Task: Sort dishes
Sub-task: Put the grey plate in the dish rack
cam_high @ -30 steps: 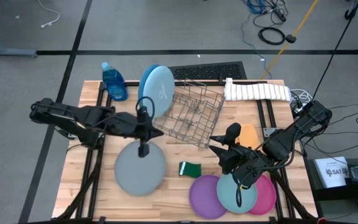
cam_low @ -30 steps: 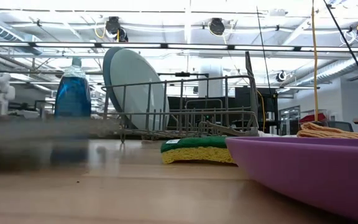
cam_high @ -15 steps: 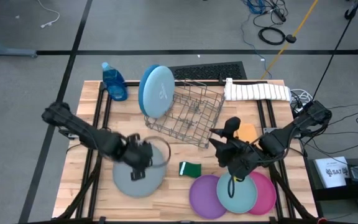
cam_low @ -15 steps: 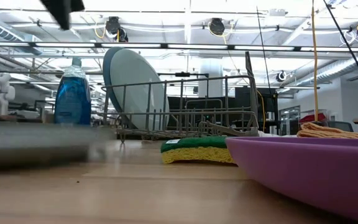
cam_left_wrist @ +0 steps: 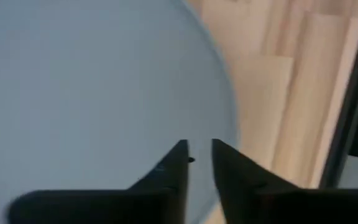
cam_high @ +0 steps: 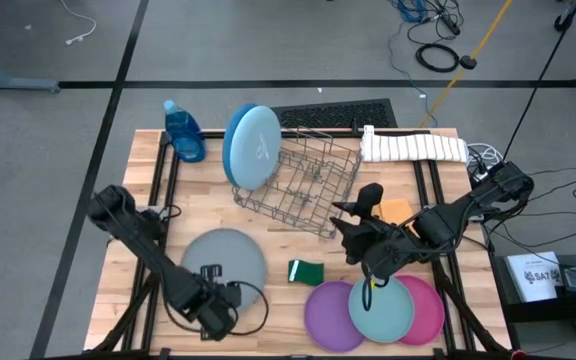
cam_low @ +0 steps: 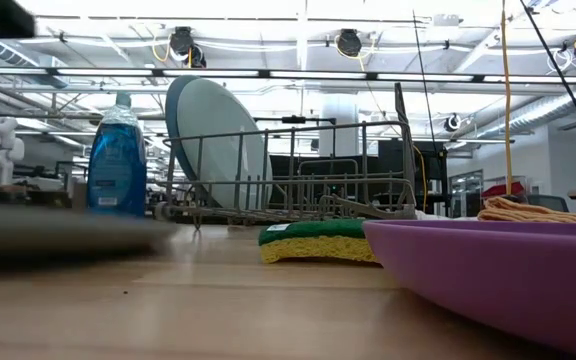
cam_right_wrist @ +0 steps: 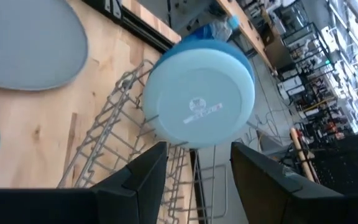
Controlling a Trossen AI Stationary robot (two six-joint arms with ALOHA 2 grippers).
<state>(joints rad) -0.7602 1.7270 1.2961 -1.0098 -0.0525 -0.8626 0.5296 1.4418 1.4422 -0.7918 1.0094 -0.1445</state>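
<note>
Pale-blue plate (cam_high: 252,146) stands upright on edge in the rack (cam_high: 308,180).

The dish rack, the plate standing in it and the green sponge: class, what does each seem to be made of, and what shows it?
Dish rack: thin grey metal wire, seemingly, judging by its open see-through grid. Pale-blue plate: probably plastic, smooth and matte, with a moulded mark on its underside in the right wrist view. Sponge: soft foam, seemingly, yellow under a green scouring layer.
</note>
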